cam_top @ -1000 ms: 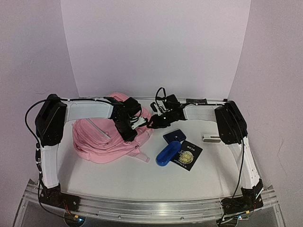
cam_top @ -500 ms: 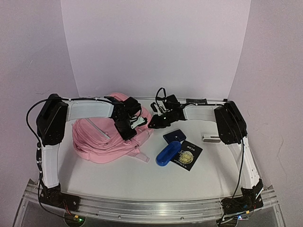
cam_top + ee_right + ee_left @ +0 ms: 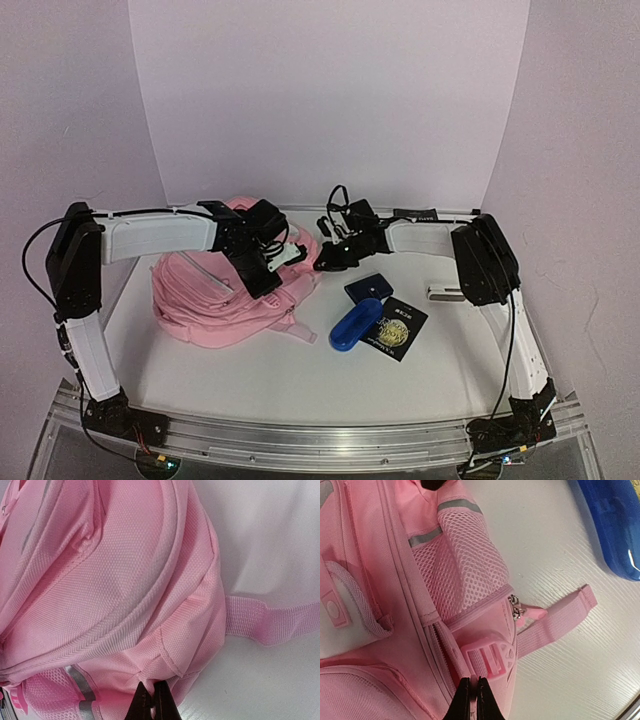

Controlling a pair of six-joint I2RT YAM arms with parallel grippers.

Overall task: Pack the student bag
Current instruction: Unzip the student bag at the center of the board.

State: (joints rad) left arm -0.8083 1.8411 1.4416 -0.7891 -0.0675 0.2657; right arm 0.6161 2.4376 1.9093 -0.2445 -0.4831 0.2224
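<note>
1. My left claw (image 3: 471, 699) is pressed together. Its tips rest against the pink fabric just beside a plastic buckle (image 3: 490, 659). I cannot tell whether a fold is caught between them.
2. The student bag (image 3: 215, 300) lies on the left half of the worktop (image 3: 300, 375). A mesh side pocket (image 3: 465, 565) and a loose strap (image 3: 555, 620) show at its near right corner.
3. My right claw (image 3: 152, 700) is pressed together too, its tips touching the bag's far right edge by a grey reflective strip (image 3: 80, 680). I cannot tell if it grips any cloth.
4. Right of the bag and apart from it lie a dark blue wallet (image 3: 367, 287) and a blue case (image 3: 355, 323) just beside a black booklet (image 3: 400, 327). Further right is a small silver bar (image 3: 445, 293).
</note>
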